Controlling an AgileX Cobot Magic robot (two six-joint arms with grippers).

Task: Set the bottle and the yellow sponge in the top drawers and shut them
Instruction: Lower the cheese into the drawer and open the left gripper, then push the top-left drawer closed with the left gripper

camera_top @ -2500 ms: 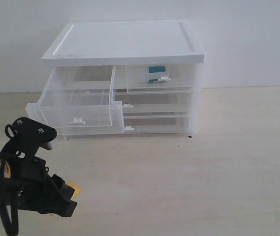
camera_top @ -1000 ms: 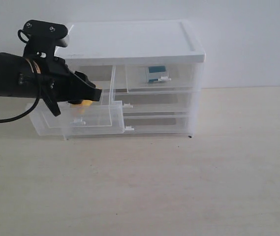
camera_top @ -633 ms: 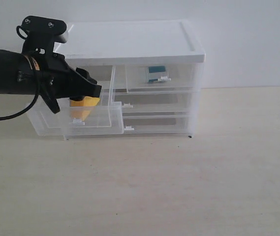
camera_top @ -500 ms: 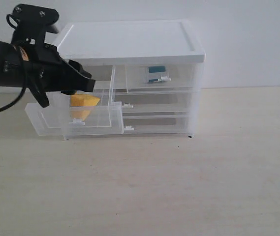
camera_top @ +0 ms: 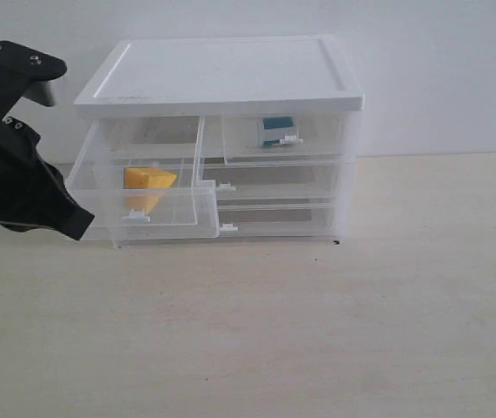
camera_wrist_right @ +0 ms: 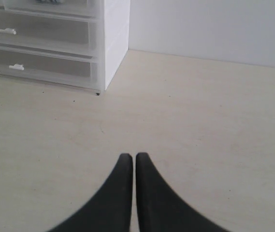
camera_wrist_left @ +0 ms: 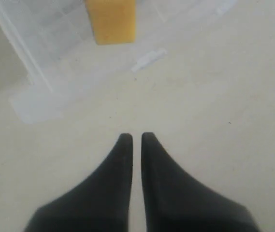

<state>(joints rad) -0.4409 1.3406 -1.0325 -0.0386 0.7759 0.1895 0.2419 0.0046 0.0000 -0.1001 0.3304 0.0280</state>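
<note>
- Placement is done: yellow sponge [camera_top: 147,185] is laid in open left top drawer [camera_top: 156,222], bottle [camera_top: 275,131] is stowed in shut right top drawer [camera_top: 317,144].
- Only the open drawer is left to be closed.
- Left gripper [camera_wrist_left: 135,137] and right gripper [camera_wrist_right: 130,157] are held closed, empty.

My left arm [camera_top: 8,187] is matte black, capped by a black bracket [camera_top: 21,63] with two small pale screws [camera_top: 31,59]. My left fingers [camera_wrist_left: 110,188] and right fingers [camera_wrist_right: 115,193] are smooth black, tapering to blunt tips.
</note>
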